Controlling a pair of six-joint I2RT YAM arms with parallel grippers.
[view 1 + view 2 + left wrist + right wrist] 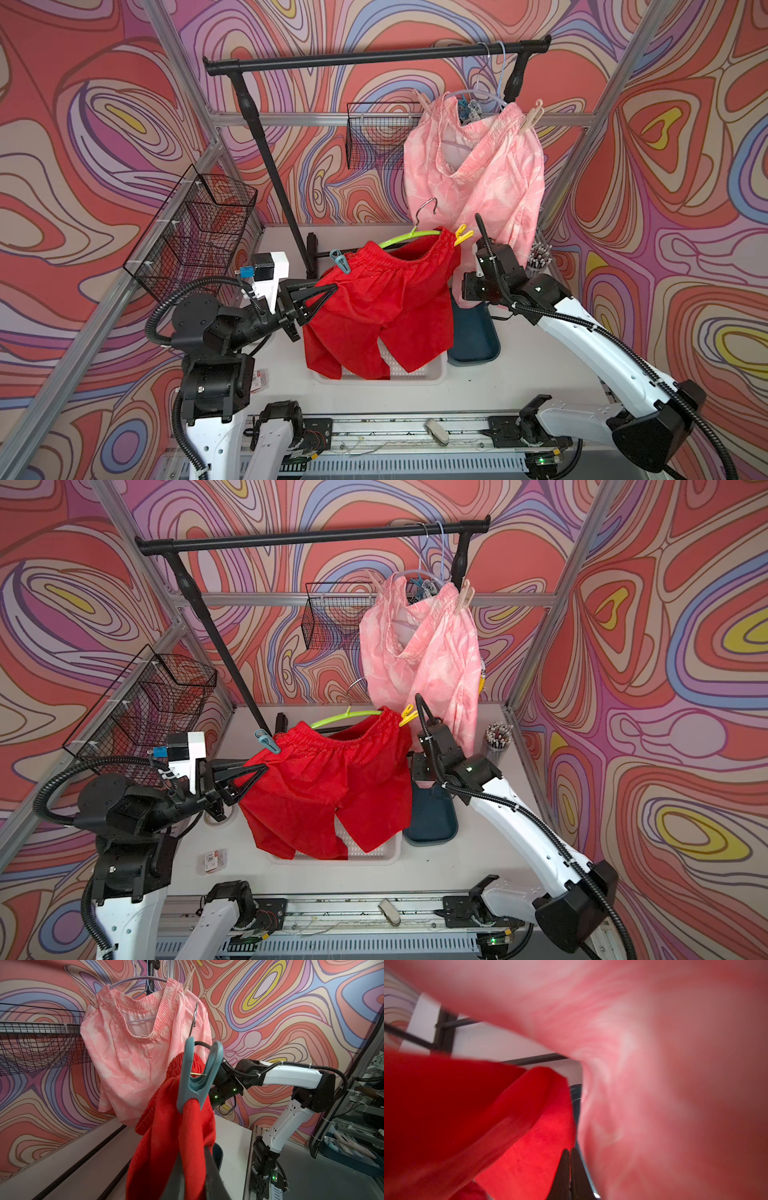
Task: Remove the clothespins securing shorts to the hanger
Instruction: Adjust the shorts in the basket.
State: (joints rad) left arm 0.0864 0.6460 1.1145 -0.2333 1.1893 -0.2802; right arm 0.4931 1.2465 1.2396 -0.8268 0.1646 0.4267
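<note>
Left gripper (pixel 332 288): nearly pressed together, pinching the side edge of the red shorts (pixel 382 303), just below the teal peg (pixel 340 262).
Right gripper (pixel 569 1152): fingertips pressed together, with nothing visible between them in the wrist view. Red cloth lies beside it and pink cloth crowds the lens. In both top views the tips are hidden behind the red shorts.
Red shorts: on the green hanger (pixel 399 239), off the rail (pixel 374 56) and above the white basket (pixel 415 376). What bears the hanger cannot be told.
Pegs on red: the teal peg and the yellow peg (pixel 462 236) are each clamped at a waistband end.
Pink shorts (pixel 478 166): hung on the rail, with a beige peg (pixel 532 118) at one end and another at the opposite end.
Progress: judged barely begun. No peg shows as removed, and all four visible pegs remain.
</note>
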